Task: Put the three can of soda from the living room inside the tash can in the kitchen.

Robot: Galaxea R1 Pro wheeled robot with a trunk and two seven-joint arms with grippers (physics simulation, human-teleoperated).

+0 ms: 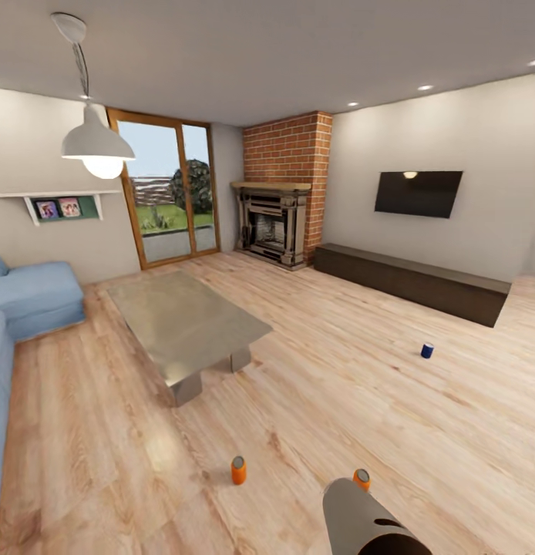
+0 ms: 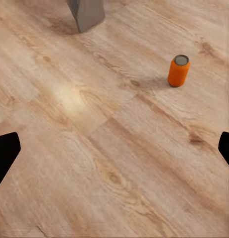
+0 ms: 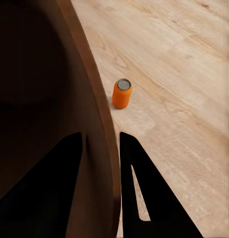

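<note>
My right tool (image 3: 102, 144) pinches the bin (image 1: 368, 520) rim, my left tool (image 2: 114, 151) gapes empty, so I should lower onto the orange can (image 2: 178, 70) just in front of the table (image 1: 183, 320), squarely, keeping the bin level.

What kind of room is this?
A living room, most likely: a blue sofa by a stone coffee table, a brick fireplace and a wall TV.
</note>
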